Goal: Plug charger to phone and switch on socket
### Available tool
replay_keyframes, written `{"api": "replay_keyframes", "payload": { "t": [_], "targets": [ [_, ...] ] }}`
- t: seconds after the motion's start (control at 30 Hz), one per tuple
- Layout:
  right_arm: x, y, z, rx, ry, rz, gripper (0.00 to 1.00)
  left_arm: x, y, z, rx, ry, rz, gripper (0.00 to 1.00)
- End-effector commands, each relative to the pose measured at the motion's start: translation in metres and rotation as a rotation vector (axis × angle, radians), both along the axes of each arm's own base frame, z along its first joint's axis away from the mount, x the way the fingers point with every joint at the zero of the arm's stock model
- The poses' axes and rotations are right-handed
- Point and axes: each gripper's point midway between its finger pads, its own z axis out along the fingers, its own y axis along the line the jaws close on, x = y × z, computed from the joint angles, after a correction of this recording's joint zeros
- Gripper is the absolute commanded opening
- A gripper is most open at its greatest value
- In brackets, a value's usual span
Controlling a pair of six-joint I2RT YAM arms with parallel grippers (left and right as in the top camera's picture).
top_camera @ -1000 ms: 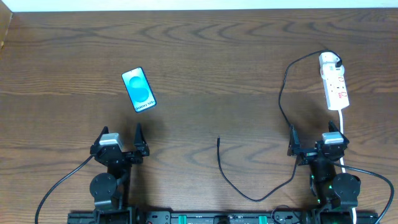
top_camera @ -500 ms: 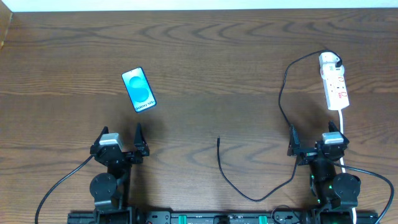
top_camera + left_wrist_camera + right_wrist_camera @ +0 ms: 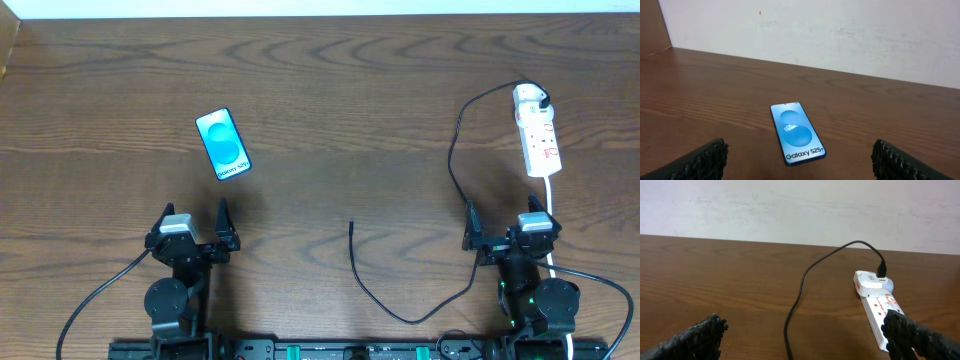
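Observation:
The phone [image 3: 222,145] lies flat at the left of the table, blue screen up; it also shows in the left wrist view [image 3: 797,133]. The black charger cable [image 3: 452,150] runs from its white adapter [image 3: 530,97], seated in the far end of the socket strip [image 3: 540,140], down to a loose plug tip [image 3: 351,224] at mid-table. In the right wrist view the cable [image 3: 800,290], adapter [image 3: 874,280] and strip [image 3: 880,310] show. My left gripper [image 3: 193,222] is open and empty, short of the phone. My right gripper [image 3: 505,222] is open and empty, below the strip.
The strip's thicker white cord [image 3: 551,205] runs down past my right arm. A white wall [image 3: 840,30] borders the table's far edge. The table's left edge [image 3: 8,60] shows at the top left corner.

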Motion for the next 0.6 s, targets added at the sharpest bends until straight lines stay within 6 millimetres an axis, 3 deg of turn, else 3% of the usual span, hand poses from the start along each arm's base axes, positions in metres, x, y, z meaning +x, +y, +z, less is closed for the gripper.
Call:
{"api": "replay_keyframes", "payload": {
  "t": [0.0, 0.57],
  "targets": [
    [-0.0004, -0.0001, 0.0004, 0.014, -0.002, -0.003, 0.99, -0.0007, -0.0037, -0.0152, -0.015, 0.046, -0.019, 0.92],
    [-0.0004, -0.0001, 0.0004, 0.014, -0.002, -0.003, 0.99, -0.0005, -0.0037, -0.0134, -0.015, 0.039, -0.019, 0.92]
  ]
}}
